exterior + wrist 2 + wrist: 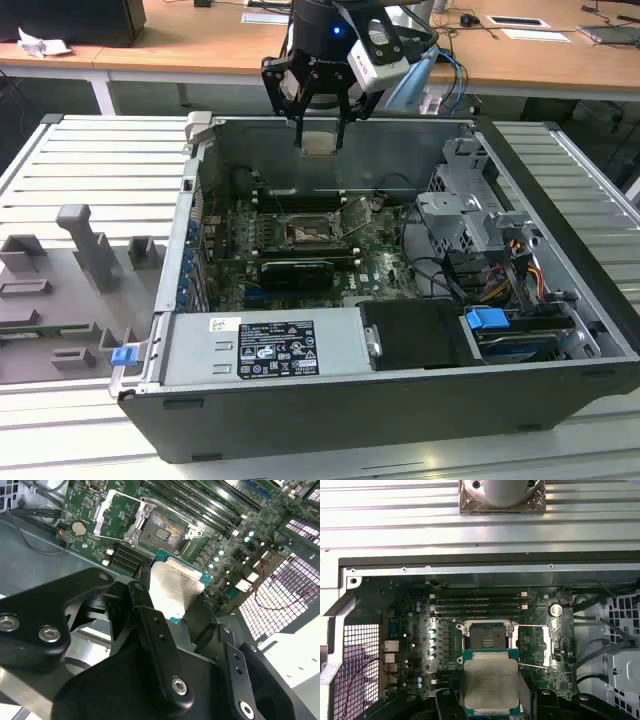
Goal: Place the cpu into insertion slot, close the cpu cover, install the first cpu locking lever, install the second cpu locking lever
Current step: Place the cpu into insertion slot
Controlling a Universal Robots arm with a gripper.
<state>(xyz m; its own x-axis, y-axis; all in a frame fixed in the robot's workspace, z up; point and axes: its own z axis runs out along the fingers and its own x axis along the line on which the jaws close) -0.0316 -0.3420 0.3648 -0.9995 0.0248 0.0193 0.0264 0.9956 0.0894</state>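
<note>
- The black two-finger gripper [320, 135] hangs above the rear wall of the open computer case [300, 420]. Its fingers are closed on two opposite edges of the cpu.
- The cpu [320, 145], a thin square chip with a pale silver lid and a green rim, sits flat between the fingertips in both wrist views [175, 587] [490, 682]. It is in the air and well clear of the board.
- Below the gripper and a little ahead of the chip lies the insertion slot [487, 635], a dark square socket with a silver metal rim. It is bare and uncovered [162, 530].
- Just beside the socket, the cpu cover [535, 645], a thin silver hinged frame, is swung open away from it [112, 515].
- Both are set in the green circuit board [415, 630], with long black memory slots [477, 605] beyond the socket.
- The case rests on a grey slatted table [90, 170].
</note>
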